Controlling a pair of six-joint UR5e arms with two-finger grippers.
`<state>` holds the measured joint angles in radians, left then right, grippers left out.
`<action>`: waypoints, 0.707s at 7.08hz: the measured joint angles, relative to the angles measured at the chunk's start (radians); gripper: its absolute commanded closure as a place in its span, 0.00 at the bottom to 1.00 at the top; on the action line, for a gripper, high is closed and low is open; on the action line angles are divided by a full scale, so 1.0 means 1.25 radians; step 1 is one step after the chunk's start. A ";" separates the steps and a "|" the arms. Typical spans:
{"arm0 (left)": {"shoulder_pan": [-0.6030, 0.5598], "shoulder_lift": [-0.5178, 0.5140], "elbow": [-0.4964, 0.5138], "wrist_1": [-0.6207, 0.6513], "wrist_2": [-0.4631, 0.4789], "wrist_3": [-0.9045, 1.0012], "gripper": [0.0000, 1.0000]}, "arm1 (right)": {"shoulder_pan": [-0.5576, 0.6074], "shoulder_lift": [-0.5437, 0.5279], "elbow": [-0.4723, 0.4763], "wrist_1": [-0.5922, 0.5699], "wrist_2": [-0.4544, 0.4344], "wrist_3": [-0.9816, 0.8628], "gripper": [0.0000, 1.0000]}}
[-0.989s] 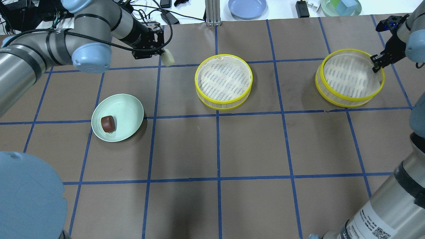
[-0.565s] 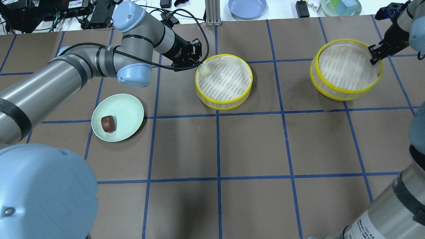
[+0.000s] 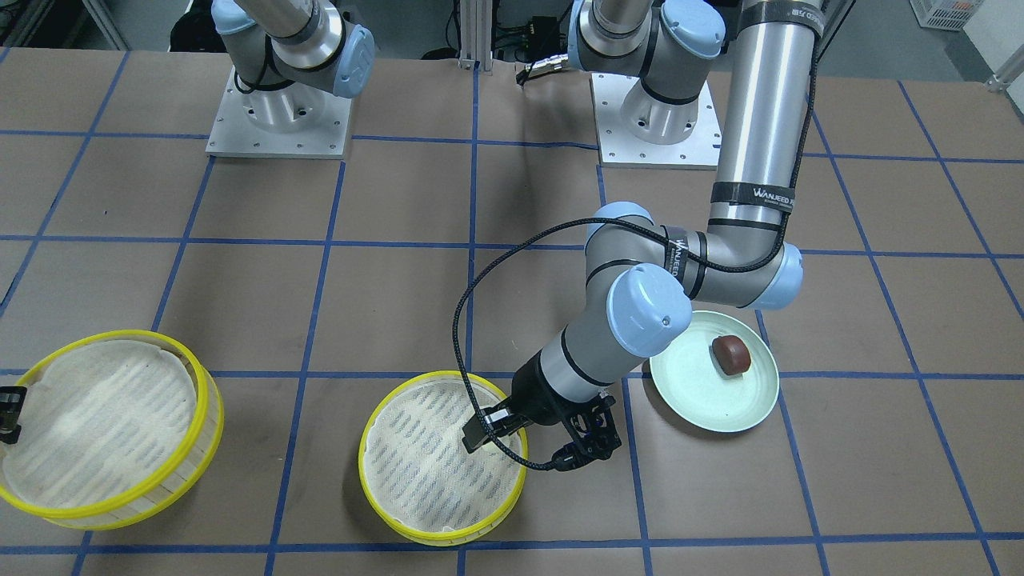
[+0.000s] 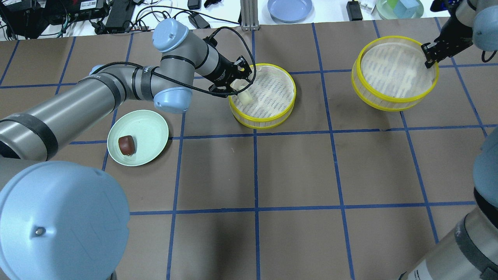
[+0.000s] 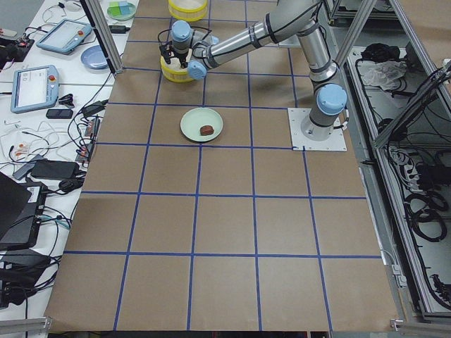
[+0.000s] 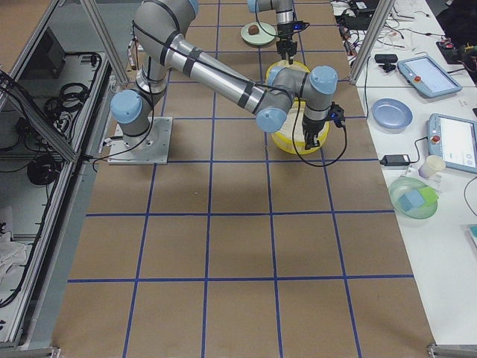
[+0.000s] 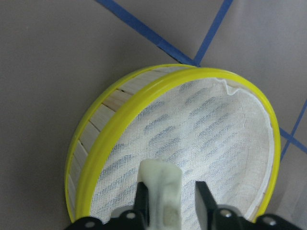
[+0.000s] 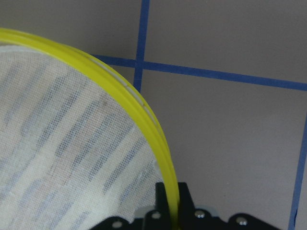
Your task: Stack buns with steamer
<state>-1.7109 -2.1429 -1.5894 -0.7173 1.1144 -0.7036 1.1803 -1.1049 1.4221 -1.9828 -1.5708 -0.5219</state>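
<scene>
Plainly, in the overhead view the left pincer (image 4: 242, 90) is releasing the small cream-white puck-shaped bun (image 4: 245, 97) inside the middle round shallow steamer tray with a bright yellow rim and white mesh liner (image 4: 293, 93), on the side toward the robot's left. The right pincer (image 4: 428, 58) is clamped on the rim of the second identical yellow-rimmed tray (image 4: 389, 103), which hangs tilted and seems raised off the brown gridded surface (image 4: 303, 171). The dark reddish-brown bun (image 4: 126, 144) lies on the pale green plate (image 4: 149, 126), well apart from both trays.

From the front-facing view the cream bun sits low over the mesh; whether it touches, I cannot tell.

The left wrist view shows two dark fingers (image 7: 142, 201) opening on either side of the bun. It looks light and soft, likely to dent, so a gentle hold across its thick middle suits it.

The right wrist view shows the pincer pinching the thin yellow rim, one finger inside and one outside. The tray seems light, with a thin slatted wall. Held at one point it probably tips and swings, and the smooth rim may slip.
</scene>
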 measured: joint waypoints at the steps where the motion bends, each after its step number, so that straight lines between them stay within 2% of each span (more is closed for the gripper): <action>1: -0.002 0.005 0.002 -0.001 -0.002 -0.004 0.00 | 0.007 -0.004 0.001 0.012 0.001 0.011 1.00; 3: -0.005 0.017 0.013 -0.009 -0.001 -0.017 0.00 | 0.027 -0.012 0.009 0.029 0.000 0.035 1.00; 4: -0.002 0.035 0.025 -0.049 0.014 0.011 0.00 | 0.051 -0.018 0.016 0.030 -0.003 0.063 1.00; 5: 0.008 0.056 0.036 -0.124 0.085 0.082 0.00 | 0.089 -0.026 0.023 0.032 -0.005 0.119 1.00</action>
<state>-1.7007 -2.0734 -1.5438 -0.8729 1.2204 -0.6010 1.2914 -1.1372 1.4502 -1.9432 -1.5769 -0.3728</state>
